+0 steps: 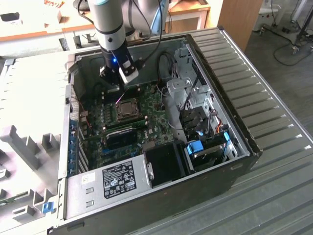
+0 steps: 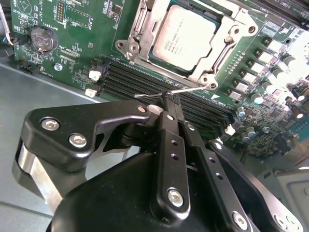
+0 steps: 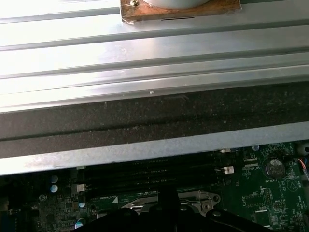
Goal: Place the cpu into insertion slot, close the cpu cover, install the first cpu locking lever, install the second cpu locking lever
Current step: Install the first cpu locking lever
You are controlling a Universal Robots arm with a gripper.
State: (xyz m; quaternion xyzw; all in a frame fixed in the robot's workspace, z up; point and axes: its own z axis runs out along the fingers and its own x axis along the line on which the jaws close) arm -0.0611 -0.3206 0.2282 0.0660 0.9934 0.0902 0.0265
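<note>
The gripper (image 2: 171, 99) — fingers pressed together — touches the wire lever (image 2: 195, 89) beside the chip (image 2: 186, 36) under its cover (image 2: 138, 26).

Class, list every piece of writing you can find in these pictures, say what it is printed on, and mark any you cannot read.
Lid of the cpu: several printed lines, too small to read.
White label on the power supply: text and symbols, too small to read.
Green motherboard: white lettering beside the parts, too small to read.
No text here can be quoted.
</note>
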